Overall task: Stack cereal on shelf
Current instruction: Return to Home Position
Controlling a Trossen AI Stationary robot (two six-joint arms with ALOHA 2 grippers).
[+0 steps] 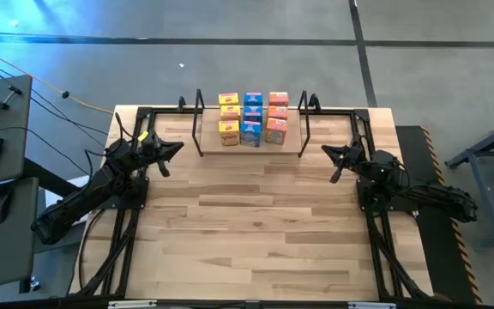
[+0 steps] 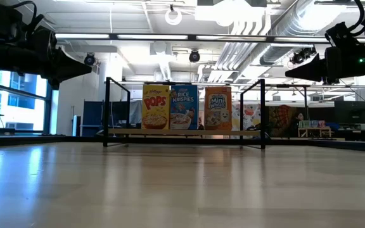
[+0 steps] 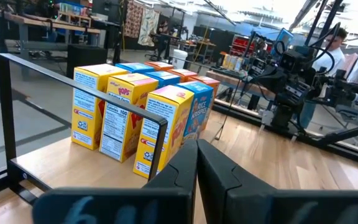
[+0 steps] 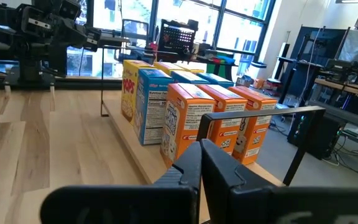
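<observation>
Table [image 1: 256, 232] planks, pale and level, fill the near ground. Farther on, the left claw [image 3: 196, 152] hangs above the table just off the left end of the shelf [image 1: 251, 151], its fingers together on nothing. The right claw [image 4: 201, 152] mirrors it off the right end, fingers likewise closed and empty, as far as the wrist views show. Between them stands the cereal [image 1: 252, 118]: nine boxes upright on the shelf, the yellow column toward the left claw, blue in the middle, orange toward the right. The shelf's long axis runs from one claw to the other, so both arms are about equally near. By my judgement each can draw back from its end of the shelf without crossing the boxes. Beyond the table lie concrete floor [image 1: 230, 51] and ceiling ducts [image 2: 277, 25]; a person [image 3: 335, 38] shows far behind the right arm.
</observation>
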